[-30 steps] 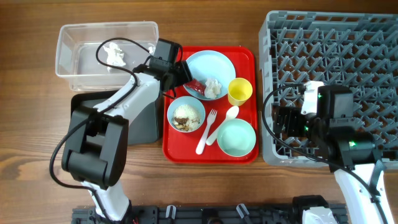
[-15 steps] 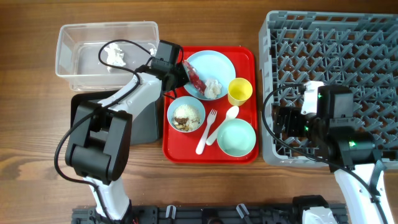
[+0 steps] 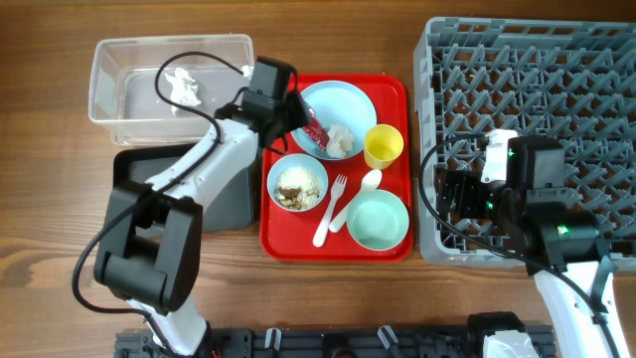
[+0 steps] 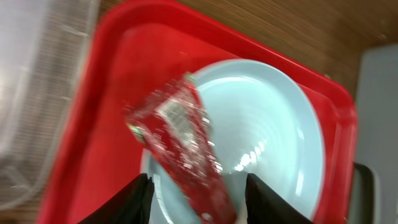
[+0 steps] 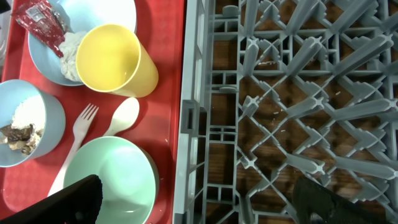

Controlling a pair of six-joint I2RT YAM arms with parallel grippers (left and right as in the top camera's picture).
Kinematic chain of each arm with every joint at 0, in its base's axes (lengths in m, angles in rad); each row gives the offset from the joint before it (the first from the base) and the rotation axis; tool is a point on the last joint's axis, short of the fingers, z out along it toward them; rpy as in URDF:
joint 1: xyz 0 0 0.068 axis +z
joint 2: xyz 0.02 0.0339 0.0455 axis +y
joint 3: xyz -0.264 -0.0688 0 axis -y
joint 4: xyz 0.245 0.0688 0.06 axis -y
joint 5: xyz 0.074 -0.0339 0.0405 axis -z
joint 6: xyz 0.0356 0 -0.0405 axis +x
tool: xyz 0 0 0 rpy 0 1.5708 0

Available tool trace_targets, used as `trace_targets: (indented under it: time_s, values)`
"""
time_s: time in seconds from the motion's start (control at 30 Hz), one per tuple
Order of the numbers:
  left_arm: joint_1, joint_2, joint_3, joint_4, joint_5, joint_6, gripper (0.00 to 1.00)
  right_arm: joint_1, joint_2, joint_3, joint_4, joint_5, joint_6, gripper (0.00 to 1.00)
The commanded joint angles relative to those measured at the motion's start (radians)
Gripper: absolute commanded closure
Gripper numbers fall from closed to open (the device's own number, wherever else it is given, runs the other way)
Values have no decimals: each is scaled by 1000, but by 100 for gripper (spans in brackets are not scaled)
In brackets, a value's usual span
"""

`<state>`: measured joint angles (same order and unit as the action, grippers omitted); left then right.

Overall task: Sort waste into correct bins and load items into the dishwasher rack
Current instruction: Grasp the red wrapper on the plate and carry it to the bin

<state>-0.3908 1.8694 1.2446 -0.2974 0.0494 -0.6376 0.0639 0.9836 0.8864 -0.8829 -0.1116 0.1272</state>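
My left gripper [image 3: 296, 111] [image 4: 199, 193] is over the pale blue plate [image 3: 348, 104] [image 4: 267, 124], partly open at one end of the red snack wrapper [image 3: 314, 129] [image 4: 186, 143], which lies on the plate. Crumpled tissue [image 3: 341, 140] lies on the plate. Another tissue [image 3: 183, 87] lies in the clear tub [image 3: 169, 42]. The small blue bowl [image 3: 297, 183] holds food scraps. The yellow cup [image 3: 384, 146], mint bowl [image 3: 378, 220], fork [image 3: 330, 207] and spoon [image 3: 363, 189] sit on the red tray [image 3: 393, 85]. My right gripper [image 3: 452, 194] [image 5: 199, 193] is open over the rack's left edge [image 5: 193, 124].
The black tray [image 3: 237, 199] lies left of the red tray, partly under my left arm. The grey dishwasher rack [image 3: 537, 89] fills the right side with upright pegs. The clear tub stands at the back left.
The wrapper still lies on the plate. The left gripper shifted slightly up and right. The right arm has not moved.
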Motion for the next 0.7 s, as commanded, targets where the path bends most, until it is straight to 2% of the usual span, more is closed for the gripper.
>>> trace_targets:
  time_s: [0.0,0.43,0.67]
  values:
    - [-53,2,-1,6,-31,4,50,4,1,23,-1,-13,7,0]
    - [-69,107,-1,6,-63,-1,44,4,1,23,-1,-13,7,0]
    - [-71,150,-1,90,-62,-7,44,4,1,23,-1,-13,7,0]
